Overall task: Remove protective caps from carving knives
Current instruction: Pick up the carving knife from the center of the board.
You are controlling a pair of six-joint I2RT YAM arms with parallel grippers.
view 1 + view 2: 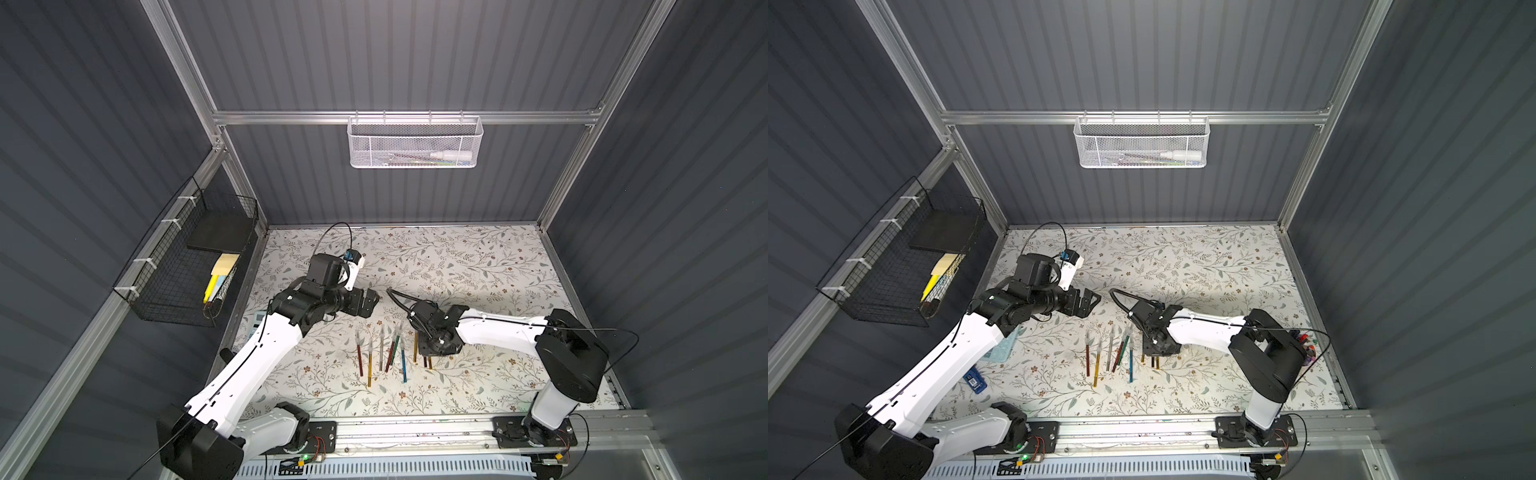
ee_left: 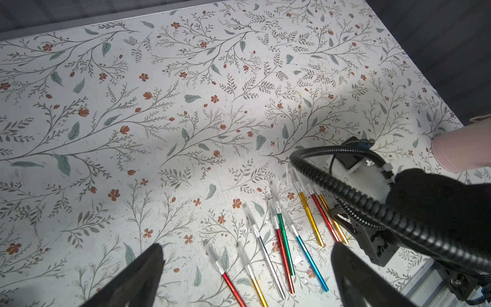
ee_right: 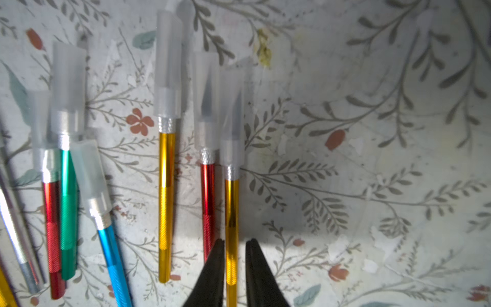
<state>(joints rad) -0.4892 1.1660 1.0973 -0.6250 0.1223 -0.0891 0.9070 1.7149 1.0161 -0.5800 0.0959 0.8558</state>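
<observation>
Right gripper (image 3: pixel 235 242): fingers straddle the handle of a gold knife (image 3: pixel 232 207); clamped or not, I cannot tell.
Left gripper (image 2: pixel 247 248): I see it spread wide, aloft.
Protective caps (image 3: pixel 232 117): on the blades.

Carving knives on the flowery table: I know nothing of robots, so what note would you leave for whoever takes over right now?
The left gripper has its jaws wide open and empty, above the table beside the row.
The right gripper has its jaws narrowly open either side of the gold knife handle at the row's end, not yet clamped.
Nine carving knives lie in a loose row.
Done: nothing; all protective caps appear on.
Left: grip that handle, pull its cap, then the other eight.
</observation>
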